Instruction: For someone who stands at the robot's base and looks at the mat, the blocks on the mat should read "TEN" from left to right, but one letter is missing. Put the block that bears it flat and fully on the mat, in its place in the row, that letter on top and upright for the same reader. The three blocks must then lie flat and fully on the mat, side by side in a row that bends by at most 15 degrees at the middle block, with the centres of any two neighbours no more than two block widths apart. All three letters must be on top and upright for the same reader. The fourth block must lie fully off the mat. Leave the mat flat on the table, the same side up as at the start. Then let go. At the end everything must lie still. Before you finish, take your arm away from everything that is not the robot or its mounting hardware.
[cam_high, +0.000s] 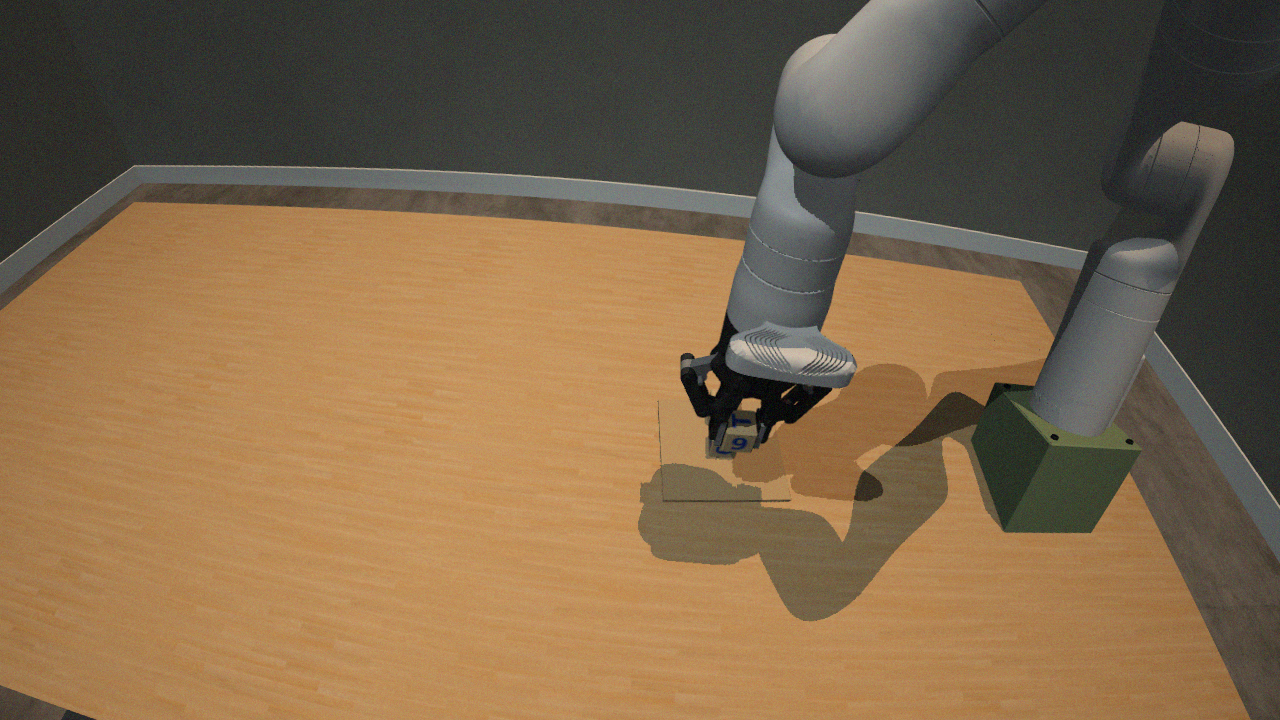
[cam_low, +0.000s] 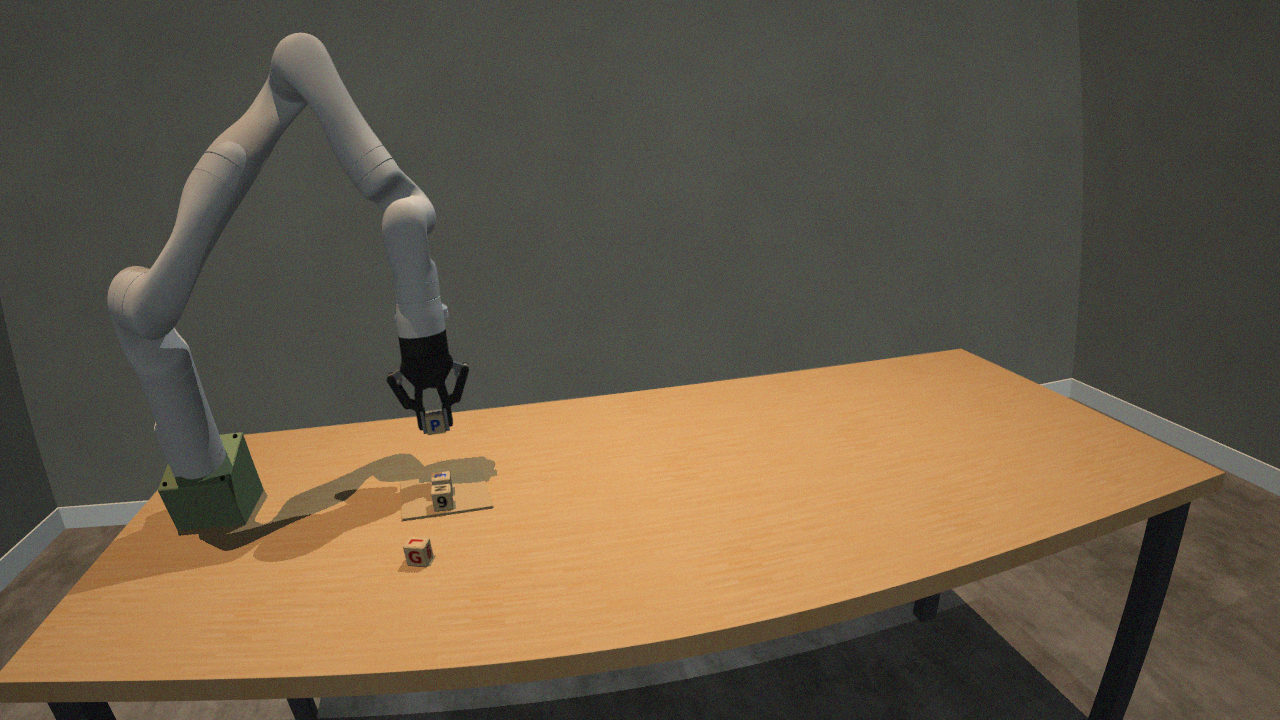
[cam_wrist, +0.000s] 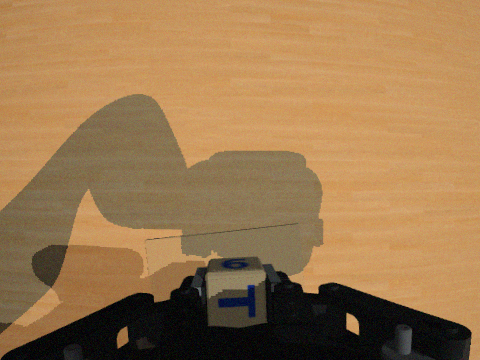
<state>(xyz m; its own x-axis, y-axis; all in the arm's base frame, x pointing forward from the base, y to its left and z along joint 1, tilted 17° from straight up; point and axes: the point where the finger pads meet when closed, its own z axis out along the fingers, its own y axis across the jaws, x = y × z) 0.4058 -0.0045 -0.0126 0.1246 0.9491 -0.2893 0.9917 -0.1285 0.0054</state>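
Pale wood with blue letters, the T block (cam_wrist: 236, 291) is sitting pinched between the partly closed fingers of the tool (cam_low: 434, 419), which is hanging above the tan mat (cam_low: 465, 505) on the table (cam_low: 805, 465). Two blocks are lying on the mat, the nearer one (cam_low: 441, 499) showing a 9. A red-lettered G block (cam_low: 417, 552) is lying off the mat.

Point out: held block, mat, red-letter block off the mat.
held block (cam_wrist: 236, 291), wrist view, face with the blue T
mat (cam_low: 465, 508), exterior view, bare front edge
red-letter block (cam_low: 417, 554), exterior view, G face
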